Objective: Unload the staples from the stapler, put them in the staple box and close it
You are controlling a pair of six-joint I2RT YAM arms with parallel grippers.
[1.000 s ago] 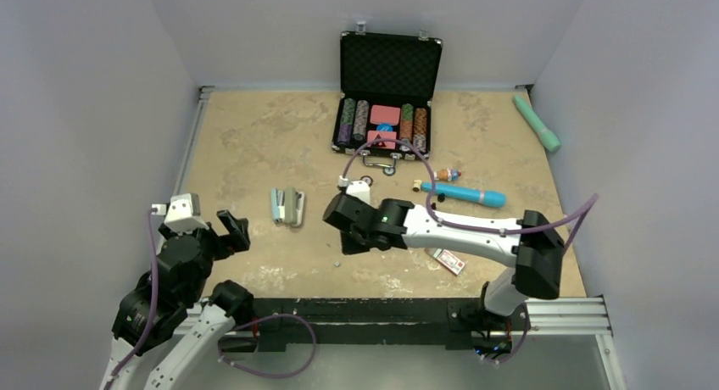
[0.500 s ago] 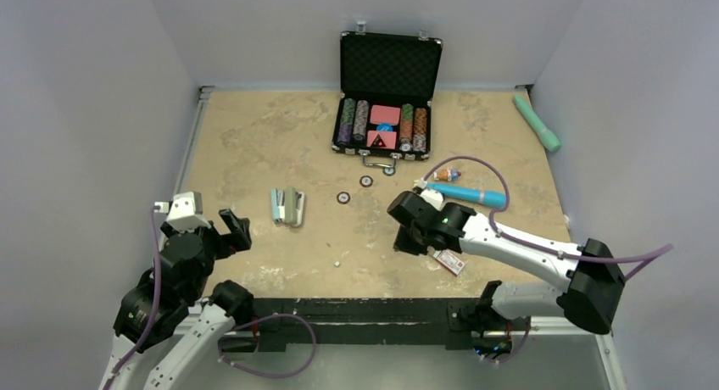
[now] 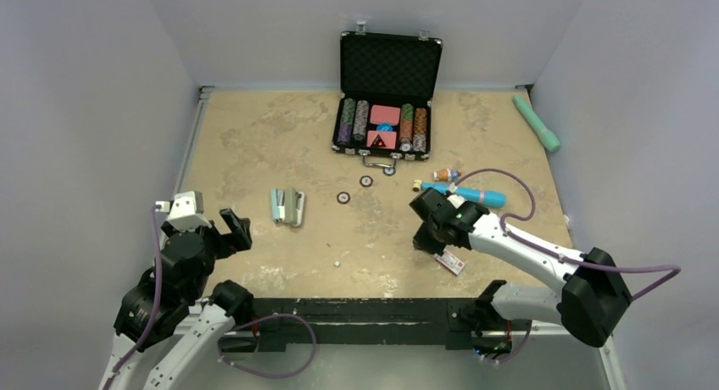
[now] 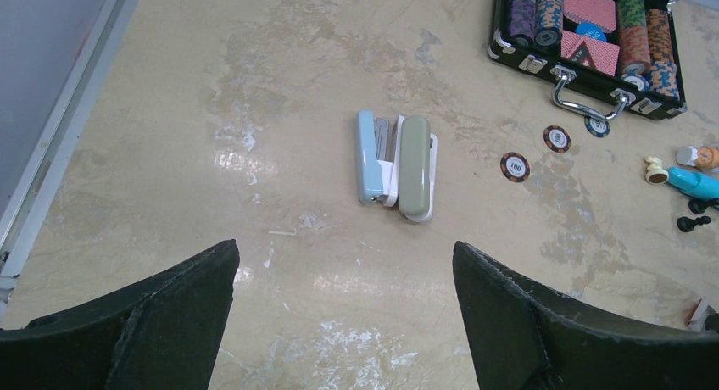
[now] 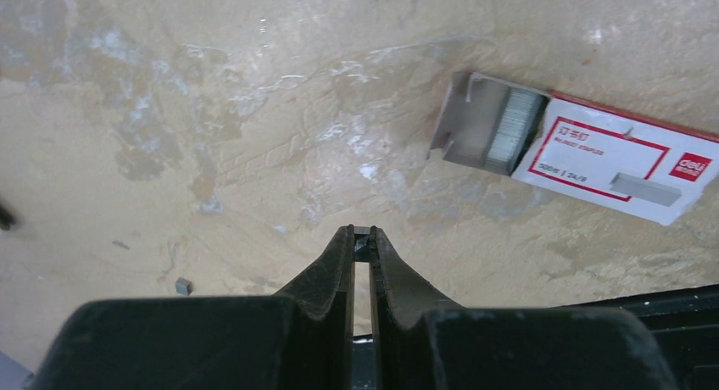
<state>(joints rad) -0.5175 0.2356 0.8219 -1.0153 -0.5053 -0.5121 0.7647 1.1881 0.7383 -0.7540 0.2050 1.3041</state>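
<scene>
Two staplers (image 3: 287,207), one blue and one green, lie side by side left of the table's middle; they also show in the left wrist view. My left gripper (image 3: 233,229) hangs open near the front left, short of them, with nothing between the fingers (image 4: 195,297). My right gripper (image 5: 362,236) is shut on a small grey strip of staples (image 5: 362,242) at its tips, low over the table. Just to its right lies an open red-and-white staple box (image 5: 593,148) with staples inside. From above, the right gripper (image 3: 424,240) is beside that box (image 3: 449,260).
An open black poker chip case (image 3: 390,93) stands at the back. Three loose chips (image 3: 343,197) lie before it. A blue tube (image 3: 470,193) and small figures sit right of centre, a green tube (image 3: 536,121) at the far right. A tiny grey bit (image 5: 183,285) lies on the table.
My right arm has swung from the table's middle, near the staplers, to the right and now sits beside the staple box. The left arm has not moved.
</scene>
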